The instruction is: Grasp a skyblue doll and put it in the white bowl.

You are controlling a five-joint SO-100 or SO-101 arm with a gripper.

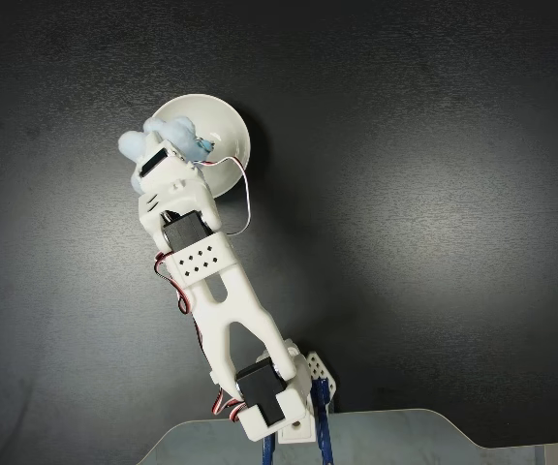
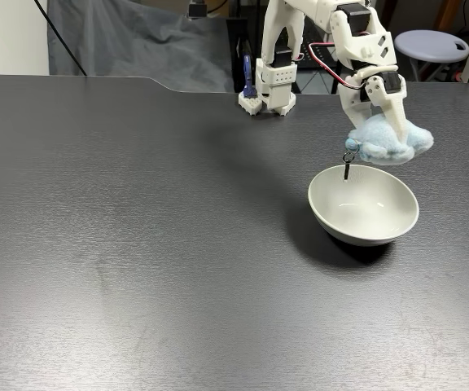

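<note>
The tool (image 2: 387, 134) is clamped on the skyblue doll (image 2: 391, 143), holding it just above the white bowl (image 2: 363, 213) directly beneath, apparently positioned so releasing drops it inside; its cord loop dangles toward the bowl.

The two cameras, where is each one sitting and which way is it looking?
A fixed view: sits overhead, facing straight down at the black table; the whole arm shows.
A fixed view: sits low across the table, facing the arm's base; the gripper shows.
Both share the skyblue doll held above the white bowl.
</note>
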